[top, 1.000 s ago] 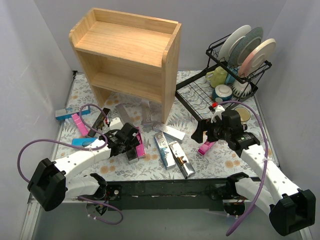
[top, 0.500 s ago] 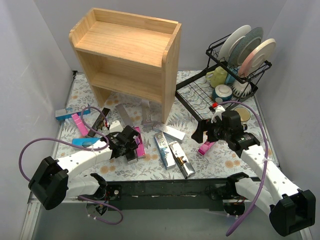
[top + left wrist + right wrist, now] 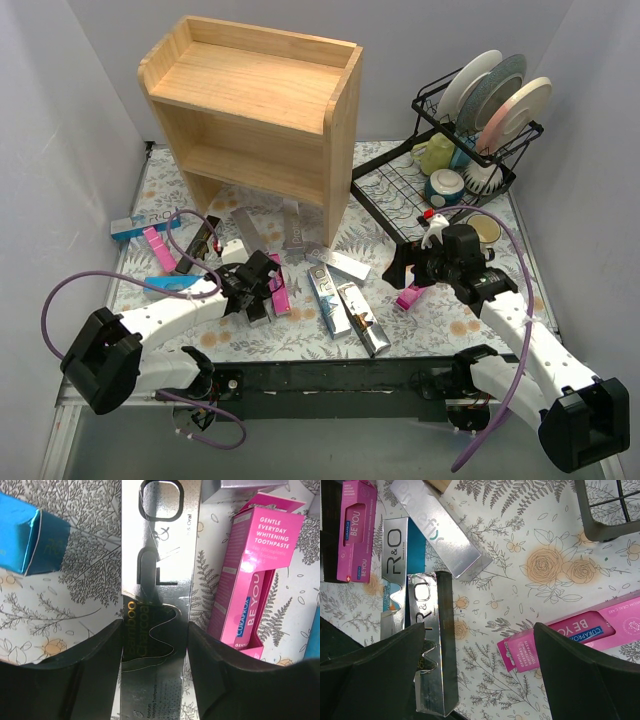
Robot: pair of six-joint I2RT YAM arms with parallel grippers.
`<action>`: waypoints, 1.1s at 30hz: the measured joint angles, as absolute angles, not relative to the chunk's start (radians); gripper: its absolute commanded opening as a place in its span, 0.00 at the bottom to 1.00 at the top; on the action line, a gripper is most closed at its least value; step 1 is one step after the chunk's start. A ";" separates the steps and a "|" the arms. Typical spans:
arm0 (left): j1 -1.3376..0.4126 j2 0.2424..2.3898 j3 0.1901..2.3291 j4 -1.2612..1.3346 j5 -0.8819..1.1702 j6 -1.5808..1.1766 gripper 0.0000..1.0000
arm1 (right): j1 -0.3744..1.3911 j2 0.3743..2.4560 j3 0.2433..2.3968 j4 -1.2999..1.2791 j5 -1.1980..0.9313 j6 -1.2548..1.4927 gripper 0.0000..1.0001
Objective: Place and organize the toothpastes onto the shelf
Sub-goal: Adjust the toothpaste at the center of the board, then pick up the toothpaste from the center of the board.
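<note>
The left pincer clamps the sides of a long silver cardboard toothpaste box with black-gold lettering, a bright pink carton just right and a blue carton left of it, while the right pincer gapes wide and empty, the light wooden shelf well beyond both.

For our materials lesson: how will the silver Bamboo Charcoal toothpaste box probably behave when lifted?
Silver Bamboo Charcoal toothpaste box: probably stiff, being creased cardboard; glossy foil may slip in the left gripper; flat sides shouldn't roll.

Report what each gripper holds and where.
Left gripper pinches the silver black-gold toothpaste box across its long sides; right gripper, open, holds nothing.
</note>
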State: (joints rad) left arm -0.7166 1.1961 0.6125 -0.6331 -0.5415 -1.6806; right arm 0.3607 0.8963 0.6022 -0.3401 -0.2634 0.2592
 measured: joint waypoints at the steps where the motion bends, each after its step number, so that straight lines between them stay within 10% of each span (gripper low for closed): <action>1: -0.717 1.203 0.612 -0.621 -0.546 -1.672 0.49 | 0.361 0.896 0.599 -0.335 -0.264 0.259 0.98; 8: -0.716 1.303 0.651 -0.537 -0.593 -1.609 0.52 | 0.361 0.896 0.590 -0.331 -0.264 0.259 0.98; 14: -0.715 1.374 0.696 -0.502 -0.604 -1.567 0.76 | 0.361 0.885 0.575 -0.317 -0.264 0.259 0.98; 33: -0.784 1.229 0.556 -0.515 -0.520 -1.722 0.74 | 0.361 0.852 0.555 -0.268 -0.260 0.260 0.96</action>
State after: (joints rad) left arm -0.7841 1.2293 0.5556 -0.5152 -0.5198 -1.7218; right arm 0.3607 0.8524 0.5552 -0.2680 -0.2604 0.2596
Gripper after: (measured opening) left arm 0.770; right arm 0.970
